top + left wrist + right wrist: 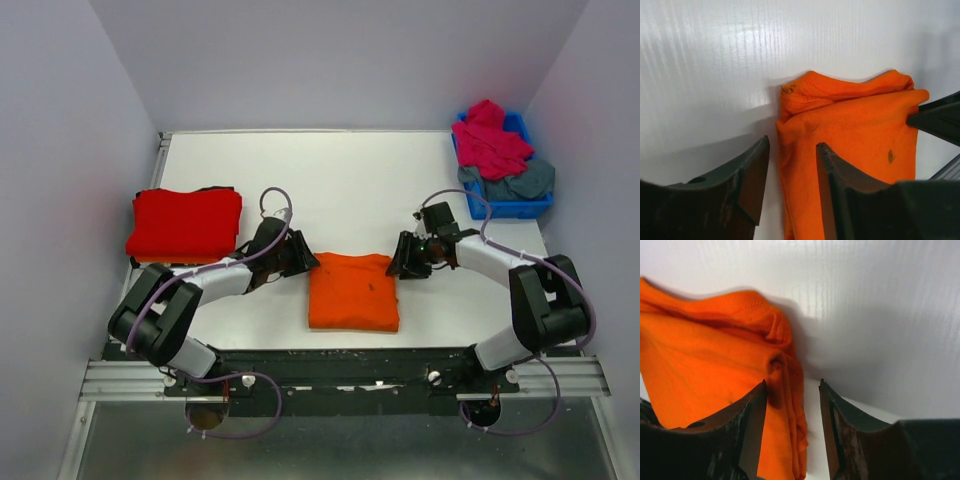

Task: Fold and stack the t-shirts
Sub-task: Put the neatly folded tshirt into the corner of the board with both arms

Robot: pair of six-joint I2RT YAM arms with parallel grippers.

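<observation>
The orange t-shirt point(352, 292) lies folded into a neat rectangle on the white desk point(350, 180), about midway between the two arms and close to the near edge. The left fingers point(308, 262) sit at its far-left corner and the right fingers point(398, 262) at its far-right corner, both low over the desk.

From the left wrist, the left fingers point(792, 145) stand apart. The shirt's point(855, 130) folded edge runs through the gap with bare desk beside it, and nothing is pinched. The right wrist shows the same: the right fingers point(792, 385) are spread, the rolled edge of the orange cloth point(700, 360) lies just inside the left one, and it is not gripped.

The red t-shirt point(185, 222) rests folded flat near the desk's left edge, well apart from the orange one. At the far-right corner, the magenta-pink t-shirt point(490, 140) is heaped in a small blue bin point(540, 207), crumpled on top of the grey-blue t-shirt point(525, 182).
</observation>
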